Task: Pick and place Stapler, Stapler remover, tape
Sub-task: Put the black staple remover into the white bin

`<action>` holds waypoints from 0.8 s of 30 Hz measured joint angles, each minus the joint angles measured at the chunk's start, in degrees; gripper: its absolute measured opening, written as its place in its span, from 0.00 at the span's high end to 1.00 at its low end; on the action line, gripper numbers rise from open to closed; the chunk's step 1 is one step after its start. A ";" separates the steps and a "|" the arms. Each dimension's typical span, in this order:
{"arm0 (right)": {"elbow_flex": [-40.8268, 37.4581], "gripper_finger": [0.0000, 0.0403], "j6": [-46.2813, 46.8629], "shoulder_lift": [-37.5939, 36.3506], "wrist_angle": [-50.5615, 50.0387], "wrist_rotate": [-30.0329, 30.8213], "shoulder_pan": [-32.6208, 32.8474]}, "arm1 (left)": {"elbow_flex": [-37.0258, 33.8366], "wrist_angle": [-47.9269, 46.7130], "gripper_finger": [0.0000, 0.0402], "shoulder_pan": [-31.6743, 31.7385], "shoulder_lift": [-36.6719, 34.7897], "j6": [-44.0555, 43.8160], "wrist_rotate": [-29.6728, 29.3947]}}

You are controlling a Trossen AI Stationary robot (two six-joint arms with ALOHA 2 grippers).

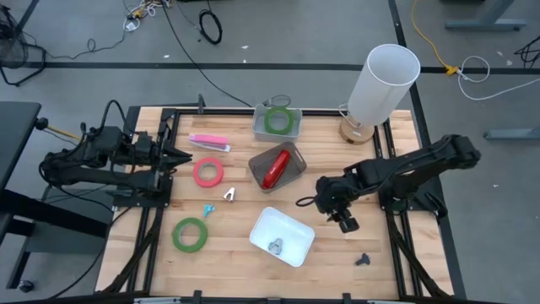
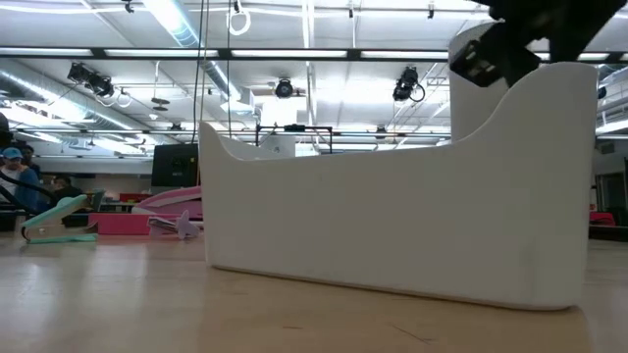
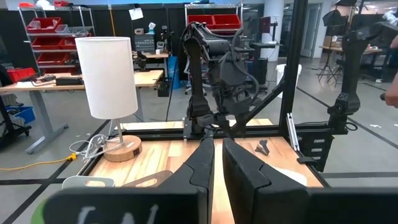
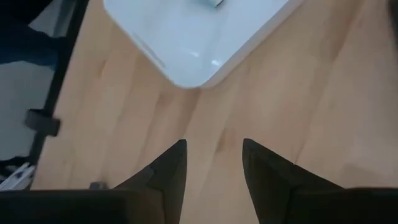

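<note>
Right gripper (image 1: 344, 221) well above bare wood, just off the right edge of the white tray (image 1: 297, 226); fingers (image 4: 168, 171) parted with a clear gap, nothing between them, the tray's rounded corner (image 4: 186, 62) ahead of the tips. Arm reaching in from the table's right side.

Left gripper (image 1: 181, 156) parked at the left edge of the table, fingers (image 3: 202, 165) pressed close together, clenched on nothing, pointing across the table toward the lamp (image 3: 112, 81) and the other arm.

Tape, three rolls:
- green roll (image 1: 277, 121) inside the clear bin (image 1: 257, 127) at the far middle of the table, beside the lamp (image 1: 380, 84)
- red-pink roll (image 1: 208, 173) flat on the wood, left of centre, just in front of the parked left gripper
- second green roll (image 1: 191, 234) flat on the wood near the front left

Red stapler (image 1: 275, 169) lying in the grey tray (image 1: 291, 177) at table centre, angled.

Small metal piece (image 1: 275, 246) in the white tray; probably the staple remover, too small to be sure. Another small metal clip (image 1: 229, 195) loose on the wood between the red-pink roll and the white tray. Tiny blue item (image 1: 207, 209) near it. Pink flat object (image 1: 208, 142) behind the red-pink roll. Small dark piece (image 1: 363, 260) on the wood at front right.

Low view: white tray wall (image 2: 392, 235) filling most of the frame, pink object (image 2: 172, 211) and a teal clip (image 2: 59, 218) off to its left.
</note>
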 joint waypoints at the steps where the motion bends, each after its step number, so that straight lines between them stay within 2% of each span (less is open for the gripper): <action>1: -0.59 0.61 0.23 -0.51 -0.07 -0.40 0.02 | 0.00 0.01 0.91 0.00 -0.01 0.00 -0.01; 12: -7.47 0.64 7.24 -1.80 -1.72 -11.30 1.13 | 0.00 0.00 0.91 0.01 -0.01 0.00 -0.02; 19: -9.70 0.65 9.52 -1.78 -2.02 -15.17 4.98 | 0.00 0.00 0.91 0.00 0.00 0.00 0.00; 24: -9.70 0.65 10.52 -1.78 -1.94 -15.64 8.22 | 0.00 0.00 0.91 -0.01 0.00 0.00 0.00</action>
